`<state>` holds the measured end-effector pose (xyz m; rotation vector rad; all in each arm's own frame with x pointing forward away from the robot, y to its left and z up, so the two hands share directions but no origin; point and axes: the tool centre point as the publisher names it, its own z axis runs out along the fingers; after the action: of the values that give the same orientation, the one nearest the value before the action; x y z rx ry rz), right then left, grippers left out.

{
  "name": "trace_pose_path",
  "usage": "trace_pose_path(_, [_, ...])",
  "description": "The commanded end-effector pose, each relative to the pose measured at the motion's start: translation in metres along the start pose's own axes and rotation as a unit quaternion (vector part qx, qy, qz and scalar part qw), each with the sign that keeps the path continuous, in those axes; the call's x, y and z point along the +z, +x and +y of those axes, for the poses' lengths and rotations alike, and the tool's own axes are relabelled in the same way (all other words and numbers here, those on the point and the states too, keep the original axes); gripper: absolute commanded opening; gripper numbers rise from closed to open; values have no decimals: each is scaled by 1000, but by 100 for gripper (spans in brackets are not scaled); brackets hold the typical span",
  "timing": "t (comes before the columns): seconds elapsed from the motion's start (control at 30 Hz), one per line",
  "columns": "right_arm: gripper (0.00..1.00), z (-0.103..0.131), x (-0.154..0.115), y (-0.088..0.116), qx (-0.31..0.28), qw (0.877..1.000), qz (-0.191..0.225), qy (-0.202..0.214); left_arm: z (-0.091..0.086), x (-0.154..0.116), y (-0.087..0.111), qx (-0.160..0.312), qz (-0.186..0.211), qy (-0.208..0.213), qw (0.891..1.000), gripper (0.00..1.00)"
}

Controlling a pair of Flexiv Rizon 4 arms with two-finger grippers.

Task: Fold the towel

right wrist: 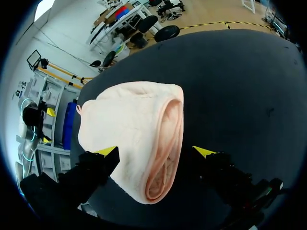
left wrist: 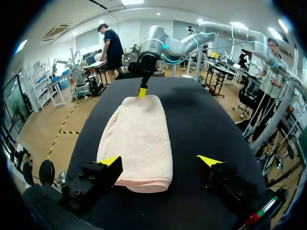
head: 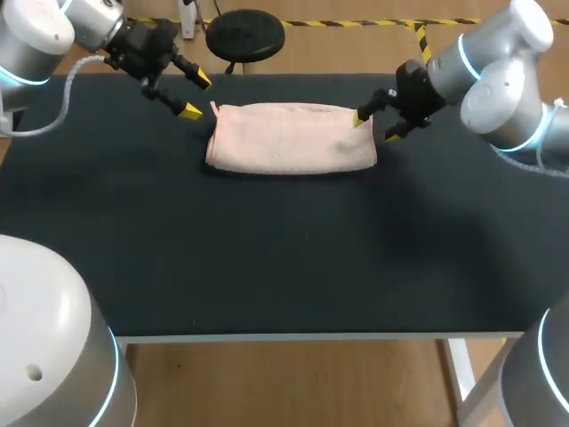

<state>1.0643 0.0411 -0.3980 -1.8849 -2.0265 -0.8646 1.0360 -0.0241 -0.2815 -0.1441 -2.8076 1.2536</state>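
The towel (head: 292,138) lies as a folded band at the far middle of the surface (head: 267,249). The left gripper (head: 196,96) and right gripper (head: 377,127) flank its ends, fingers apart and empty. Any further fold probably needs every layer pinched and lifted evenly.

Towel (head: 292,138): you've got one.
Arms: you've got two, left arm (head: 53,36) and right arm (head: 498,71).
Yellow fingertips (head: 189,111): you see four, two per arm.
Surface (head: 267,258): you've got one.

Wide bare table (head: 267,258) fronts the towel (head: 292,138), with seemingly little room behind it.
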Motion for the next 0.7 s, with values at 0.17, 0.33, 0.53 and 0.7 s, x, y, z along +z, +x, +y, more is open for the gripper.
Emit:
trace_pose_path(0.17, [100, 6, 14, -2, -10, 1000, 9, 16, 0, 0, 1, 1, -1, 0, 1000, 100])
trace_pose_path(0.33, [100, 6, 20, -3, -12, 1000, 10, 19, 0, 0, 1, 1, -1, 0, 1000, 100])
trace_pose_path(0.53, [100, 7, 26, -4, -9, 1000, 15, 19, 0, 0, 1, 1, -1, 0, 1000, 100])
trace_pose_path(0.7, [100, 6, 32, -4, -9, 1000, 14, 21, 0, 0, 1, 1, -1, 0, 1000, 100])
